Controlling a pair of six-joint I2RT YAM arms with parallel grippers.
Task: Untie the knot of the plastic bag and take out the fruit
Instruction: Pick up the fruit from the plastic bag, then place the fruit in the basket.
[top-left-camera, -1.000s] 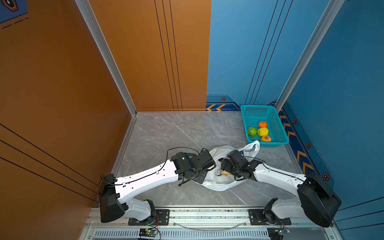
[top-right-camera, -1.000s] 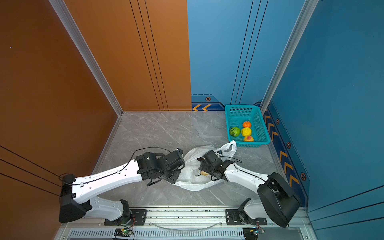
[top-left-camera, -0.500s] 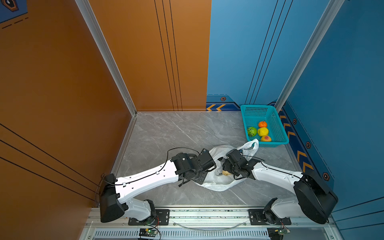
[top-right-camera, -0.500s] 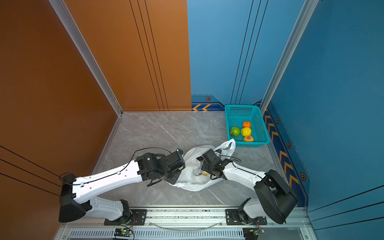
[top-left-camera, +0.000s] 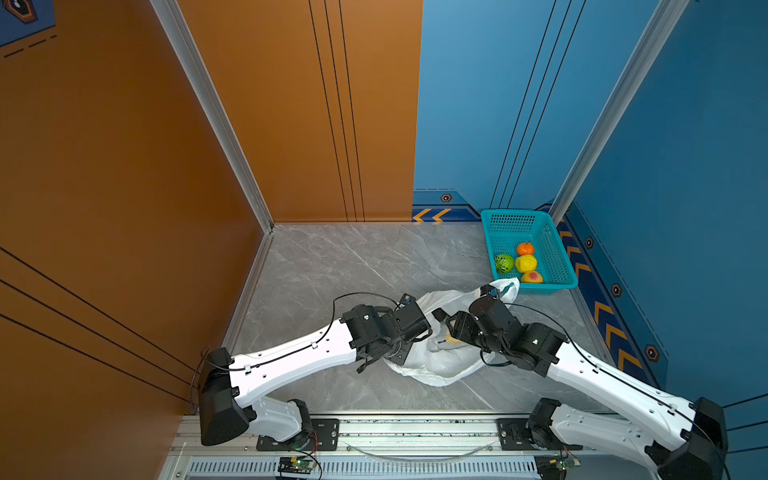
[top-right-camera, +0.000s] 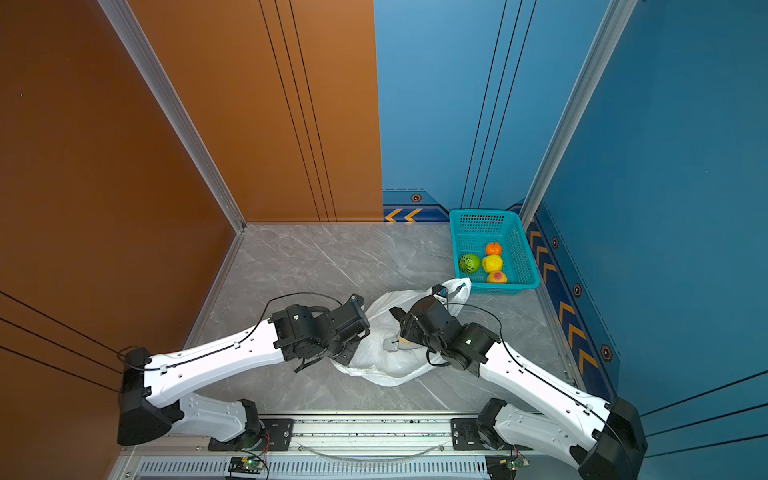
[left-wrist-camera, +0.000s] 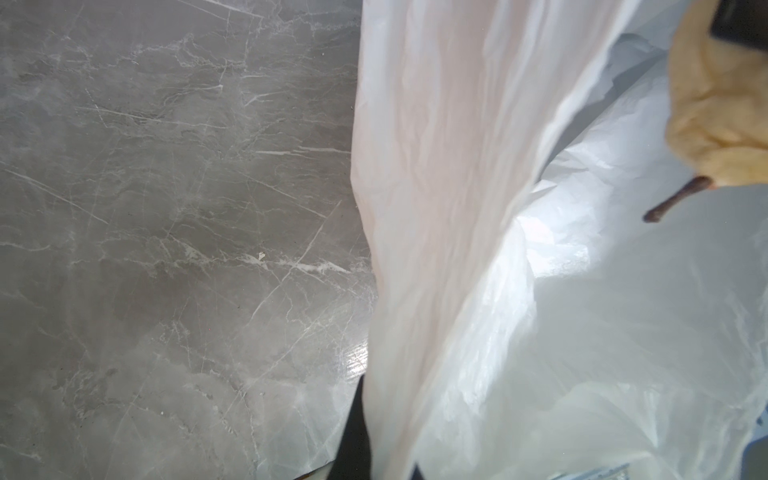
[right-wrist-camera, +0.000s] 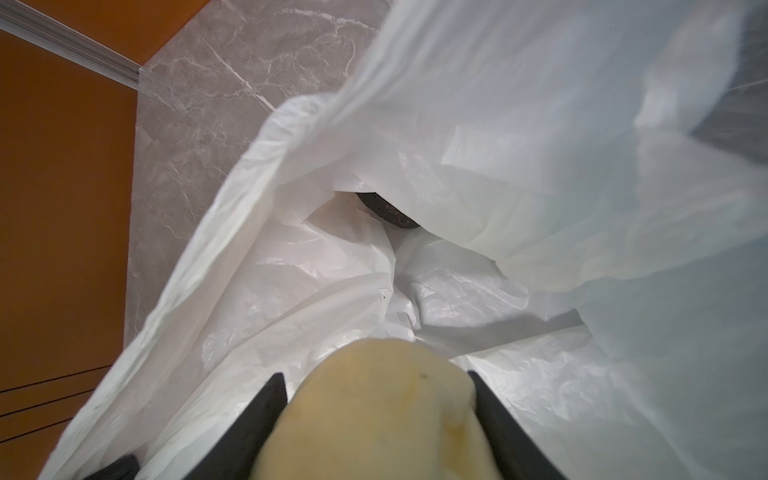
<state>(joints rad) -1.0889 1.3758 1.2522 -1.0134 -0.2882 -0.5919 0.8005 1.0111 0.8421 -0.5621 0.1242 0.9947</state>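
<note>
1. White, crinkly plastic bag (top-left-camera: 436, 365) lies slumped on the grey marble counter (top-left-camera: 332, 266) between my two arms, with its mouth gaping upward. One handle loop (top-left-camera: 508, 287) reaches to just beside the teal basket (top-left-camera: 515, 214).
2. My right hand (right-wrist-camera: 376, 384) is rising at the bag's mouth. Its fingers (right-wrist-camera: 257, 415) press against both sides of a pale yellow fruit (right-wrist-camera: 382, 424), so it is clamped on it.
3. From my left wrist that same fruit (left-wrist-camera: 719, 104) shows a short brown stem, with bag plastic all around it.
4. My left hand (top-left-camera: 422, 332) is pinched together on the bag's rim on the side opposite my right hand. A sheet of the plastic (left-wrist-camera: 436, 166) rises taut from it. This hand is near the fruit but apart from it.
5. Four more fruits lie bunched at the basket's near end: a green netted ball (top-left-camera: 504, 263), an orange (top-left-camera: 525, 249), a lumpy yellow fruit (top-left-camera: 525, 263) and a peach (top-left-camera: 531, 276).
</note>
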